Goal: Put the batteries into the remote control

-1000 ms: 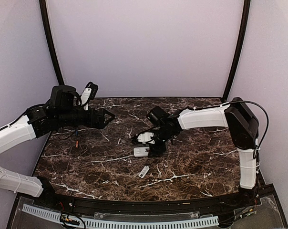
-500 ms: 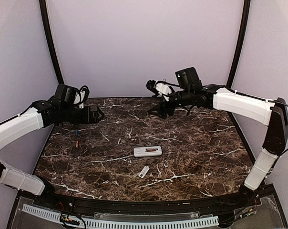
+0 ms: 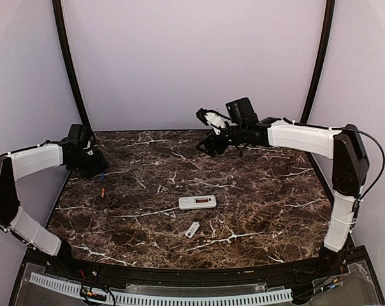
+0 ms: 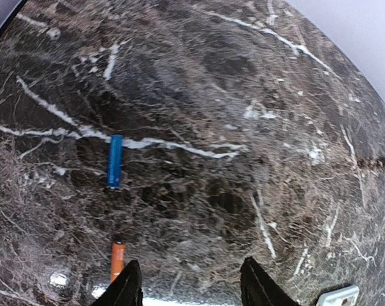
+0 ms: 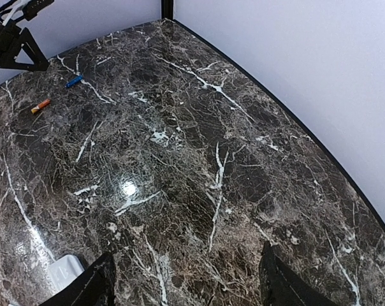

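Slim white rectangular plastic remote control [image 3: 197, 202] lies flat near the middle of the dark marbled surface [image 3: 262, 204]. Left hand [image 4: 191, 290], fingers apart and empty, hovers by the left edge near a blue cylindrical battery [image 4: 115, 160] and an orange cylindrical battery [image 4: 117, 260]. Right hand [image 5: 183, 287], likewise apart and empty, hangs near the far edge.

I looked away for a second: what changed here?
The right hand lifted away from the remote and swung to the far side of the table, empty. The left hand pulled back toward the left edge, near the blue battery and orange battery. Remote, batteries and small white piece lie where they were.
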`<action>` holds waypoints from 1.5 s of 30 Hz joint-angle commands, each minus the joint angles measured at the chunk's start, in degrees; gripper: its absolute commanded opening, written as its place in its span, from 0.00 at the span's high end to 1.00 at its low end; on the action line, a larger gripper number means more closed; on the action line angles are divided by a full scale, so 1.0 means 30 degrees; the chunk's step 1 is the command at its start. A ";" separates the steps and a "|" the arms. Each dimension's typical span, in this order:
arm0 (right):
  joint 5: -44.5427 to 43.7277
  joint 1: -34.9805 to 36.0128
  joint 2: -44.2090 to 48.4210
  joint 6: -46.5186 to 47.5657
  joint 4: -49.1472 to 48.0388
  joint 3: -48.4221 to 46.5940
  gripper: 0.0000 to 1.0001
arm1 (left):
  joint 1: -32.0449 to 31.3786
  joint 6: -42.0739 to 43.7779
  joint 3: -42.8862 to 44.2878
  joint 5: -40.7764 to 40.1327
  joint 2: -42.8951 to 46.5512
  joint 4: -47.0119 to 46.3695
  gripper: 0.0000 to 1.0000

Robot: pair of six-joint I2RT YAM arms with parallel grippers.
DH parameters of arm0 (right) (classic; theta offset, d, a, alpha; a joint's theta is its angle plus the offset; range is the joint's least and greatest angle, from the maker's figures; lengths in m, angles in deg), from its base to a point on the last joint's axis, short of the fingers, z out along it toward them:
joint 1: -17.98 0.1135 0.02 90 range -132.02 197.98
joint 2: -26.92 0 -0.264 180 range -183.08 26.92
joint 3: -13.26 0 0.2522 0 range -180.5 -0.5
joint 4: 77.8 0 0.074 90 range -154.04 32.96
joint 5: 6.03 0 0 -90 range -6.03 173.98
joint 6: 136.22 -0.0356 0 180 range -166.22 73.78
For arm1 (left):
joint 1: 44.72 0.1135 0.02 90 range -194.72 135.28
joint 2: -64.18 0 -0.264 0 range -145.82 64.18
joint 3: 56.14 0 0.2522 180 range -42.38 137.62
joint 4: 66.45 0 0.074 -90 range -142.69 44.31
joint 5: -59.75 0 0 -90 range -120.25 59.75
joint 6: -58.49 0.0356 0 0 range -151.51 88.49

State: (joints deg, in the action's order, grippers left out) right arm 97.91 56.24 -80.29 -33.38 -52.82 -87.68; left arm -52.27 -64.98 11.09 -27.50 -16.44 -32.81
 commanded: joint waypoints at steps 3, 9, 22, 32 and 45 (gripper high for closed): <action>-0.0031 0.0108 -0.0919 0.0802 -0.0619 -0.0589 0.26 | 0.2268 0.0059 0.1275 -0.0050 -0.2406 0.0197 0.49; -0.0204 0.0079 -0.1276 0.1386 -0.0767 -0.0249 0.26 | 0.3505 0.0560 0.2871 0.0674 -0.5467 0.0080 0.43; -0.0272 -0.0269 -0.1507 0.1862 -0.0813 0.0328 0.26 | 0.3572 0.0018 0.2386 0.1828 -0.6746 0.0519 0.45; 0.0144 -0.0273 -0.2031 0.1854 -0.0615 -0.0355 0.26 | 0.3573 0.1050 0.1813 0.0667 -0.6456 0.0550 0.44; -0.0534 -0.0302 -0.1339 0.2066 -0.0675 0.0500 0.26 | 0.3560 0.1667 0.3330 0.0935 -0.8882 0.0577 0.63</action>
State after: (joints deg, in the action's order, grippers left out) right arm 97.19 55.70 -86.09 -27.91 -53.80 -86.83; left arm -41.51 -60.54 20.97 -25.43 -40.63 -32.59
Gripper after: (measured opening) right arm 0.739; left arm 0.401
